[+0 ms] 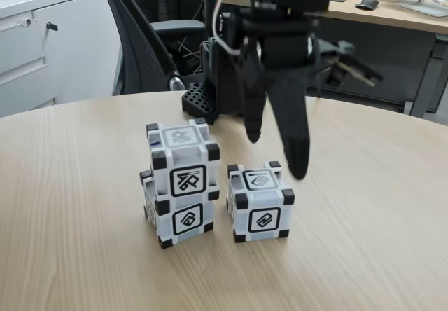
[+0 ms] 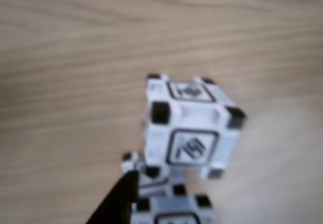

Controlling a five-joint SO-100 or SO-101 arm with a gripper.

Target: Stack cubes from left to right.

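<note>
So the black pincer (image 1: 275, 153) hangs open with nothing in it, above the desk (image 1: 70, 206), up and to the right of the cubes in the fixed view. Two cubes are stacked: the top cube (image 1: 183, 162) sits on the bottom cube (image 1: 178, 214), twisted a little off square. The single cube (image 1: 260, 202) stands just beside the stack on its right, not touching, roughly below the fingertips. All three are white-grey plastic with black corner blocks and black-framed square glyphs. Desk is pale woodgrain. The blurry wrist view shows the top cube (image 2: 189, 128) and one dark fingertip (image 2: 118, 199) at the bottom edge.
</note>
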